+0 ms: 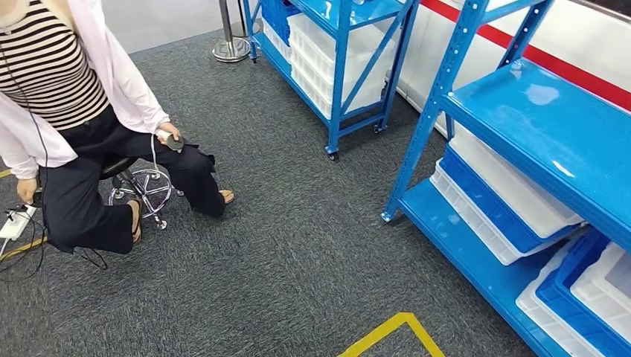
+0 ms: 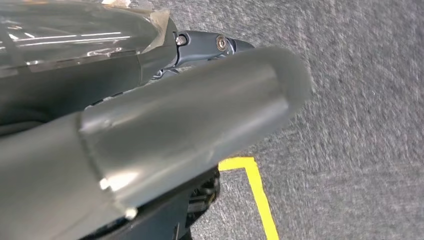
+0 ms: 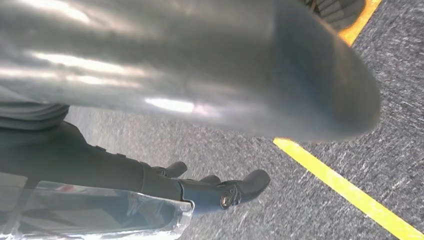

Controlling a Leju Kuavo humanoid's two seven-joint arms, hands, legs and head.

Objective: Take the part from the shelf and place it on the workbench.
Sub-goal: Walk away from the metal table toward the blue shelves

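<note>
Hanging over carpet, right hand (image 3: 210, 190) fingers extended, holding nothing.

We are looking down on a dark grey carpeted floor (image 1: 298, 253) with yellow tape (image 1: 387, 331) marking a corner near us — a stool (image 1: 141, 186) with a person seated on it is standing on it to the left. Two blue shelf racks are standing on the floor — the near rack (image 1: 536, 126) on the right, the far rack (image 1: 338, 44) behind it. White and blue bins (image 1: 498, 201) are sitting on the near rack's lower shelf, and white bins (image 1: 327, 63) are sitting in the far rack.
</note>
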